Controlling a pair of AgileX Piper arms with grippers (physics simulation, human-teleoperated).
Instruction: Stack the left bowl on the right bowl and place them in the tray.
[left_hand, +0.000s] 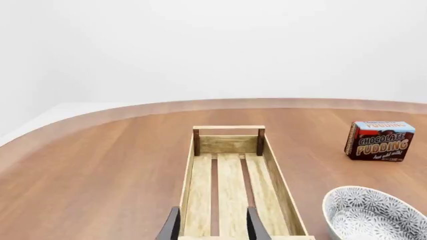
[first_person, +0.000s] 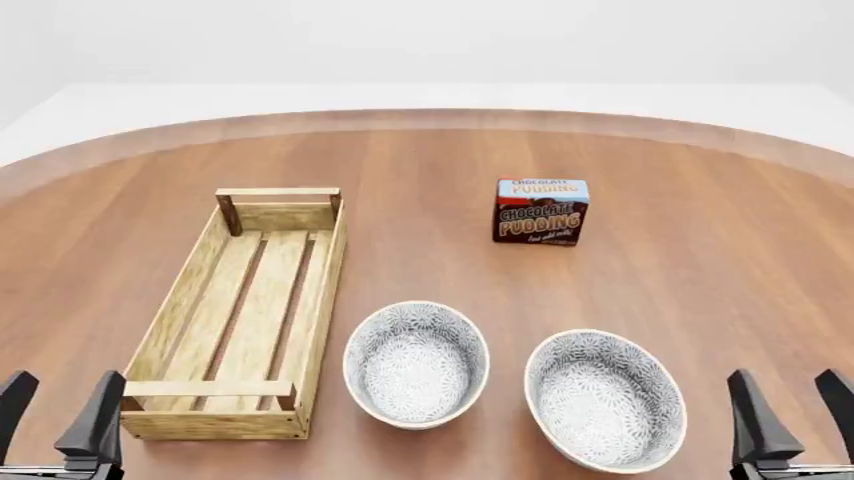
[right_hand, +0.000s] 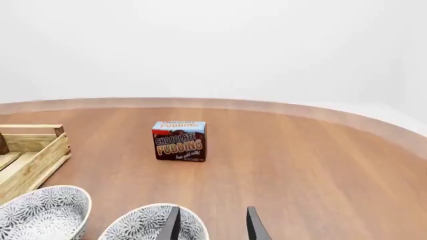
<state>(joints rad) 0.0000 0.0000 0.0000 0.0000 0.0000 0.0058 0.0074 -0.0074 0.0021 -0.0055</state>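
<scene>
Front view first: we see the tray (first_person: 240, 320) lying left of centre on the table (first_person: 694, 240), its long axis running away from us, near end toward the left gripper (first_person: 56, 410). The left bowl (first_person: 416, 364) sits just beside the tray's near right corner, the right bowl (first_person: 605, 399) near it but apart, both upright, and the chocolate pudding box (first_person: 541, 211) stands farther back. Our left gripper and right gripper (first_person: 790, 410) wait at the near edge, fingers spread, holding nothing. Left wrist view: we look straight down the tray (left_hand: 230, 185) lengthwise between parted fingertips; the left bowl (left_hand: 373, 215) is off to one side, so we judge that a reach for it could clip the tray wall. Right wrist view: our open, empty fingers frame the right bowl (right_hand: 143, 225), with the left bowl (right_hand: 43, 212) beside the tray (right_hand: 33, 155); a rim pinch might slip or tip a bowl.
</scene>
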